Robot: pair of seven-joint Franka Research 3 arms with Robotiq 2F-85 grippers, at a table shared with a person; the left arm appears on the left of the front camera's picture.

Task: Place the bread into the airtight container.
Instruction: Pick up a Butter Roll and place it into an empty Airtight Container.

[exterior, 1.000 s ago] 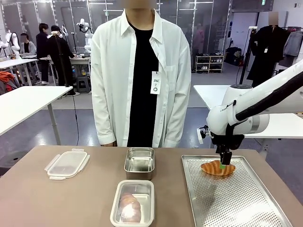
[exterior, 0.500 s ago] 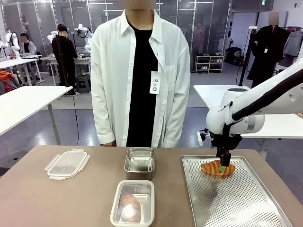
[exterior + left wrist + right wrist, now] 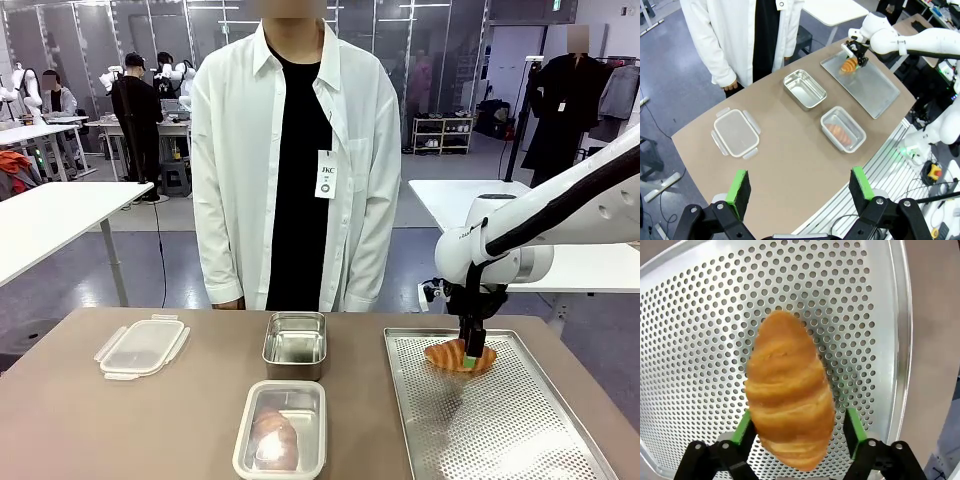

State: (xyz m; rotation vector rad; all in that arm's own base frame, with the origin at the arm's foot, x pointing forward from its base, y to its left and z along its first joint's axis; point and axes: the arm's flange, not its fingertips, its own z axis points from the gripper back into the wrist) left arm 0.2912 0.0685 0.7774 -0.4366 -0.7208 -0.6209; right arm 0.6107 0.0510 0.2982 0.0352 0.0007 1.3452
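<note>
Our right gripper [image 3: 799, 416] is closing on the golden flaky croissant [image 3: 787, 390] crosswise; its long axis runs bottom-to-top, leaning slightly left.

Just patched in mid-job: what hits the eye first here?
The right hand is closing on a croissant on the perforated tray, at the robot's right. Mid-table, the near steel container already holds a second croissant; the far container is empty.

White right arm [image 3: 512, 255] carries a black cable [image 3: 580, 195] and black claw [image 3: 472, 352] (green pads [image 3: 854, 425]).
</note>
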